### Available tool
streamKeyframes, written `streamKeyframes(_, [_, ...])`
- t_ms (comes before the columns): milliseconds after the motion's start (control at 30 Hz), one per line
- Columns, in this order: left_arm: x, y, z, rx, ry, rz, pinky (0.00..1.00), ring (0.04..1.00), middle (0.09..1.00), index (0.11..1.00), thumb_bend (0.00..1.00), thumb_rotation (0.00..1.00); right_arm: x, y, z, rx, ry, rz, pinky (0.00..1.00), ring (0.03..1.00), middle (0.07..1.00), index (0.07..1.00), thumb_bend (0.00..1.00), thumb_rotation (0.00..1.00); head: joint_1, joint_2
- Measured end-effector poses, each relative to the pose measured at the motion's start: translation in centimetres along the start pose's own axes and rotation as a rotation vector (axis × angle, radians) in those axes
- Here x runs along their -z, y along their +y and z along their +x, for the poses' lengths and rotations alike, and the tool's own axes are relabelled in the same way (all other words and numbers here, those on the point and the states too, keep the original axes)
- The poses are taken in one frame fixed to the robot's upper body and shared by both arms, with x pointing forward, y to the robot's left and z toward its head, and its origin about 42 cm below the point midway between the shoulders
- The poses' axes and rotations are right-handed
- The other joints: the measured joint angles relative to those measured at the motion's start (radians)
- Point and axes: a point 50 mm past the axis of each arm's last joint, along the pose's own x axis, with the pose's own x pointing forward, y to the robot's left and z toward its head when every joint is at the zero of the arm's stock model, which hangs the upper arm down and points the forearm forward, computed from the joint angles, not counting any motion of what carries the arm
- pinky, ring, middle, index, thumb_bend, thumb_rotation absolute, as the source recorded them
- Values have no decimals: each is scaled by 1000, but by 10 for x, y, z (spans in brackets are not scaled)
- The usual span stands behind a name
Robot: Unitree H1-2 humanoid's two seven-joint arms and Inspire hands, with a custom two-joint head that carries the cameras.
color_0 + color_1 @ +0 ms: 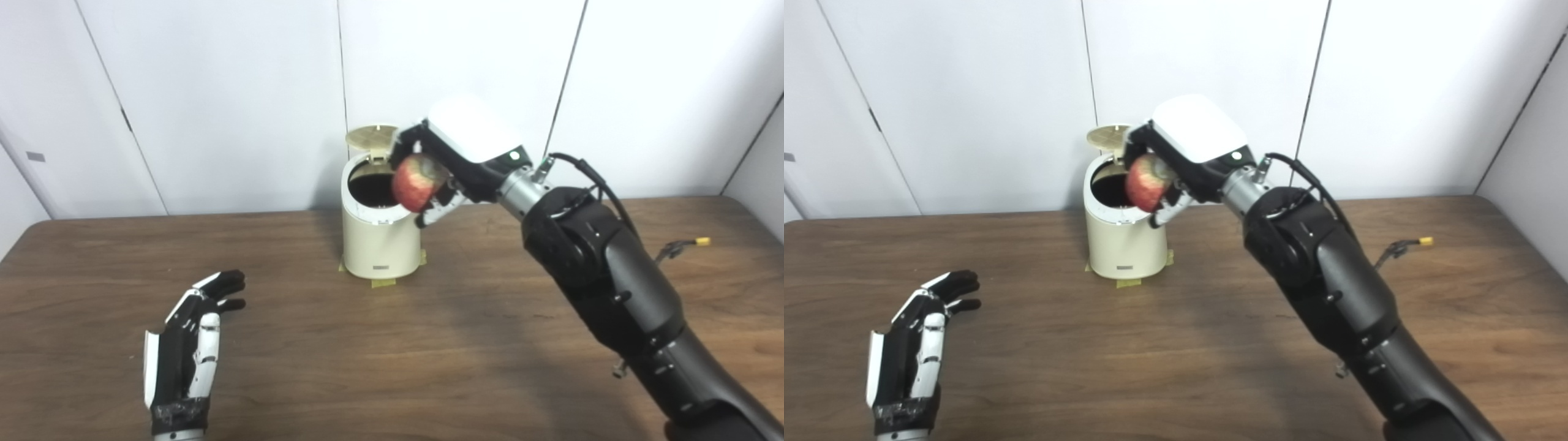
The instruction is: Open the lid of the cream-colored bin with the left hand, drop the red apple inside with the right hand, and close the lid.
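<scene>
The right hand [442,168] curls its fingers around the red apple [416,182], holding it at the right rim of the cream-colored bin [381,236], whose round lid [371,136] stands tipped up at the back over a dark opening. The left hand [187,343] hovers at the near left with fingers loosely apart and holding nothing, with wide bare wooden table [367,355] between it and the bin. The bin is a smooth cylinder with a small dark label near its base, too small to read, and yellowish tape [383,283] under its foot.
</scene>
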Motion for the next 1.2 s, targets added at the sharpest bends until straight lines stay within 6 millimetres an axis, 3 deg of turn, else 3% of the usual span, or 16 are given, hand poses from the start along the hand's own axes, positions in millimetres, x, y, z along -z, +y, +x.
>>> streamKeyframes(333, [0,-1,0,2,-1,2,662,741,740,707,117,697,-12,28,11,73,-105,-3,349,439,554,453,511,0,5,0])
streamKeyframes(633, [0,-2,0,4,0,6,653,736,735,702,109,729,7,60,16,111,-86,-22,356,453,555,446,511,0,12,-3])
streamKeyframes(1200, [1,-3,0,3,24,27,646,730,725,694,103,738,22,73,31,182,-36,-71,367,478,536,422,497,0,14,-3])
